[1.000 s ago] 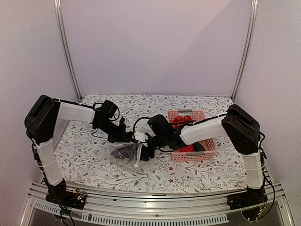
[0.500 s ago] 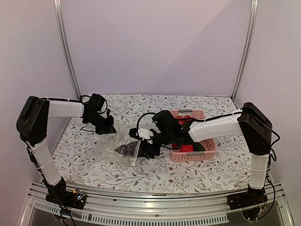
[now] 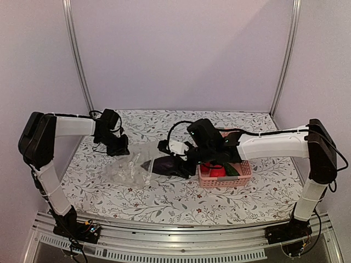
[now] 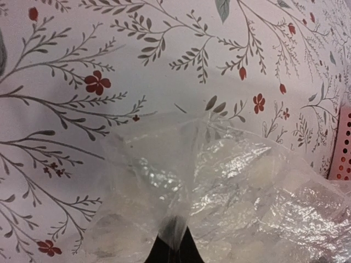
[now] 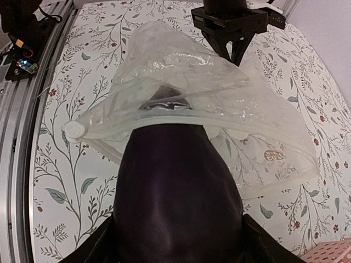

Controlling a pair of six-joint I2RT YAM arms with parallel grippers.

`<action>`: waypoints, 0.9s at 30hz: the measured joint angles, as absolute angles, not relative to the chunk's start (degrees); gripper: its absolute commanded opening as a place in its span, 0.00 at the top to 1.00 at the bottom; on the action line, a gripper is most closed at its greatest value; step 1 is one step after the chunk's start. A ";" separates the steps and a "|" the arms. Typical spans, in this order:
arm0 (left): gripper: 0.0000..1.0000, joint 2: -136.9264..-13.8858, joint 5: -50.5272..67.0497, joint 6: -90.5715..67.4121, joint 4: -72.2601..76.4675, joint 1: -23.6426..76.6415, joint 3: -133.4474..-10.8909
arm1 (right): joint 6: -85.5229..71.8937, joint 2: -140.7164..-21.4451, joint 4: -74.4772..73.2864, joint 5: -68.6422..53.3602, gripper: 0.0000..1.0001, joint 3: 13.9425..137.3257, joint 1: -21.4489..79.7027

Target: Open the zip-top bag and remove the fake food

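1. My left tool [image 3: 117,147] is closed, pinching the zip-top bag [image 3: 130,167] at its far-left corner to anchor it on the bench.
2. My right tool [image 3: 175,163] grips the purple eggplant [image 5: 175,186], its tip at the bag's mouth.
3. Other fake food [image 3: 218,171] sits in the pink basket [image 3: 226,184], right.

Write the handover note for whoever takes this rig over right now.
Left gripper: shut on a corner of the zip-top bag.
Right gripper: shut on the eggplant, whose tip lies in the bag's open mouth.
Done: bag open; red pieces and cucumber sit in the pink basket.
Left: draw the eggplant clear and set it down. The bag looks otherwise empty.
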State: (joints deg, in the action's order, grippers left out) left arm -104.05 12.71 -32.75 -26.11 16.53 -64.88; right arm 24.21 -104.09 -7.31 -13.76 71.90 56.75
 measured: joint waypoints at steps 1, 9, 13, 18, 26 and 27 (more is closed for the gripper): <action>1.00 -104.05 12.47 -32.71 -26.28 16.43 -64.90 | 24.21 -103.39 -7.68 -13.45 0.50 71.88 56.75; 1.00 -104.05 11.31 -32.53 -27.40 15.35 -64.90 | 21.78 -97.03 -11.62 -10.13 0.51 65.41 55.61; 1.00 -104.05 11.38 -32.38 -27.73 15.25 -64.95 | 19.92 -91.22 -13.21 -9.23 0.52 60.75 53.89; 1.00 -104.18 11.73 -32.12 -27.79 15.20 -65.32 | 16.58 -83.74 -12.99 -8.82 0.54 56.75 50.68; 1.00 -104.29 12.12 -31.75 -27.86 15.09 -65.34 | 9.74 -76.90 -11.94 -8.38 0.53 50.46 42.76; 1.00 -104.29 12.16 -31.70 -27.88 15.05 -65.39 | 9.02 -76.23 -11.99 -8.36 0.53 49.67 41.74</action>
State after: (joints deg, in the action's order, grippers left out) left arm -104.29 12.16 -31.70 -27.88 15.05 -65.39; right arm 9.02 -76.23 -11.99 -8.36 49.67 41.74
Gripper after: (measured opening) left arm 0.003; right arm 0.681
